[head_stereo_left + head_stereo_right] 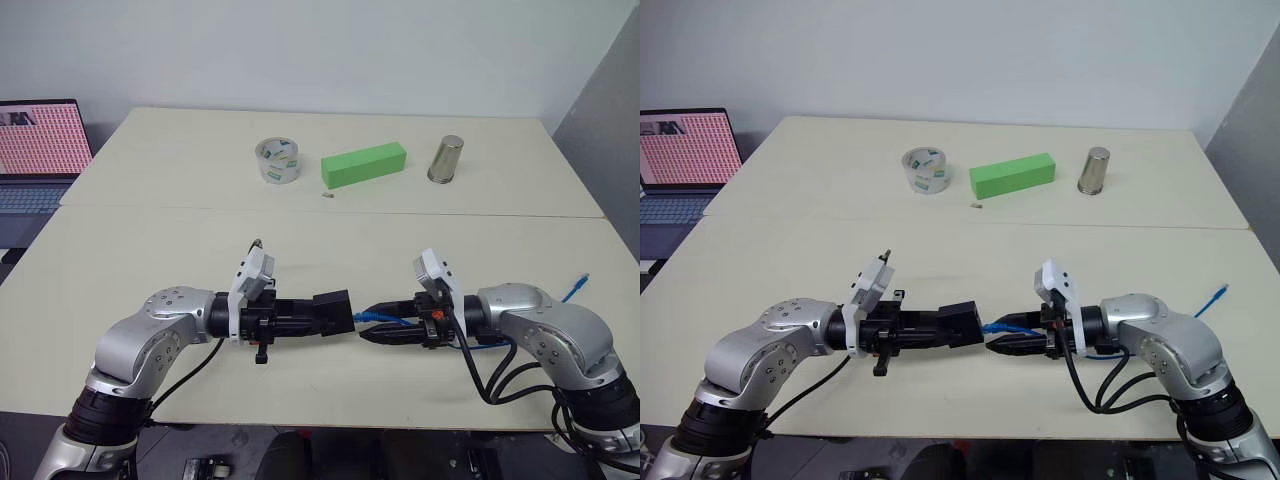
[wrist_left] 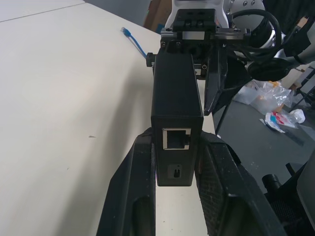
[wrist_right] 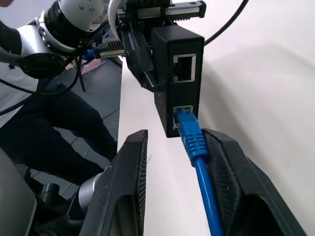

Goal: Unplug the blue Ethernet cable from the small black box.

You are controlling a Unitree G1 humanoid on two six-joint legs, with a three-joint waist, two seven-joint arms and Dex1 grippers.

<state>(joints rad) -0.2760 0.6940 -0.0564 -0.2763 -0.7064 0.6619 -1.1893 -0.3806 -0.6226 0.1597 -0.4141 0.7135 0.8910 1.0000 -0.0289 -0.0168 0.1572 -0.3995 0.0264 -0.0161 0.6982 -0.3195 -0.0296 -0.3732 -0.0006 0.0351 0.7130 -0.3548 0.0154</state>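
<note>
My left gripper (image 1: pixel 318 316) is shut on the small black box (image 1: pixel 336 311), held level above the table's near edge, its pads (image 2: pixel 140 187) pressing the box's (image 2: pixel 176 98) two sides. My right gripper (image 3: pixel 174 136) faces it from the right, open. The blue Ethernet cable (image 3: pixel 202 172) runs between its fingers, resting against one finger (image 3: pixel 231 182). The cable's plug (image 3: pixel 184 118) has its tip at the box's lower port; I cannot tell whether it is seated. An upper port (image 3: pixel 184 66) stands free. The cable's other end (image 1: pixel 582 283) lies on the table at the right.
At the back of the table (image 1: pixel 200 240) stand a clear tape roll (image 1: pixel 277 160), a green block (image 1: pixel 364 164) and a metal cup (image 1: pixel 446 159). A small bit (image 1: pixel 327 196) lies near the block. A laptop (image 1: pixel 40 150) sits off the table's left edge.
</note>
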